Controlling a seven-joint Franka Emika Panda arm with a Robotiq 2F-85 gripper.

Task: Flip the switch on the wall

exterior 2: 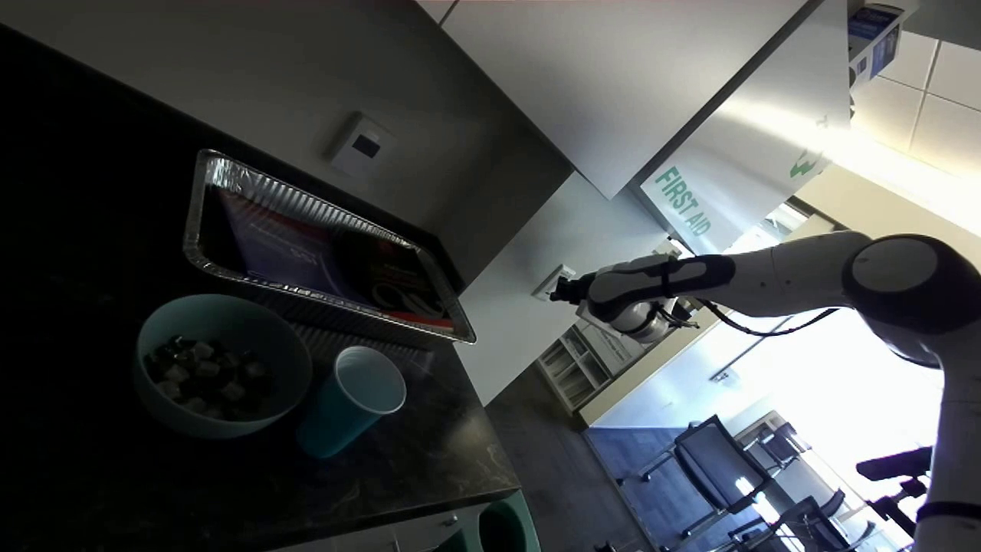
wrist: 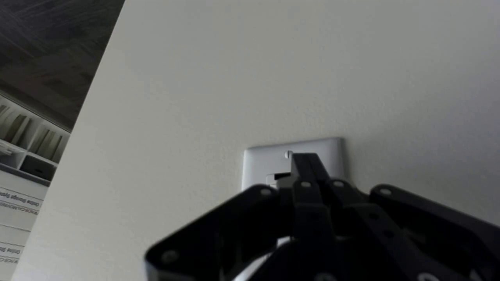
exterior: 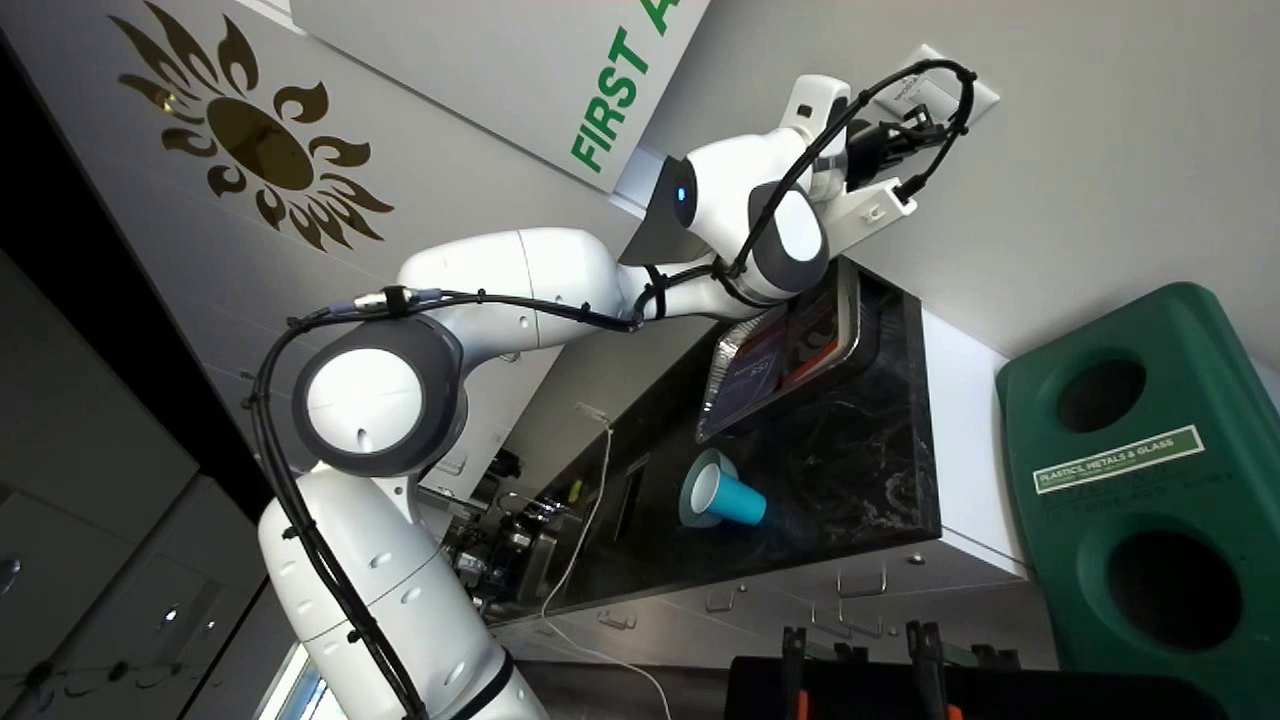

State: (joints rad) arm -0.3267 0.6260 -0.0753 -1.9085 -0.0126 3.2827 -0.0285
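1. Gripper [wrist: 309, 155]: fingers [wrist: 301, 171] together, holding nothing.
2. Switch plate [wrist: 261, 164]: on the wall [wrist: 175, 97], partly hidden by the gripper.
3. Foil tray [exterior 2: 260, 186]: printed packages [exterior 2: 283, 249] inside, one purple.
4. Teal bowl [exterior 2: 230, 316]: pale and dark pieces [exterior 2: 205, 371] inside.
5. Blue cup [exterior 2: 329, 423]: beside the bowl.

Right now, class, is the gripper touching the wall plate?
Cannot tell: the gripper overlaps the wall plate in the wrist and both exterior views, hiding any contact or gap.

White wall switch [wrist: 264, 164], rectangular, mounted flat, partly hidden; setting unclear.
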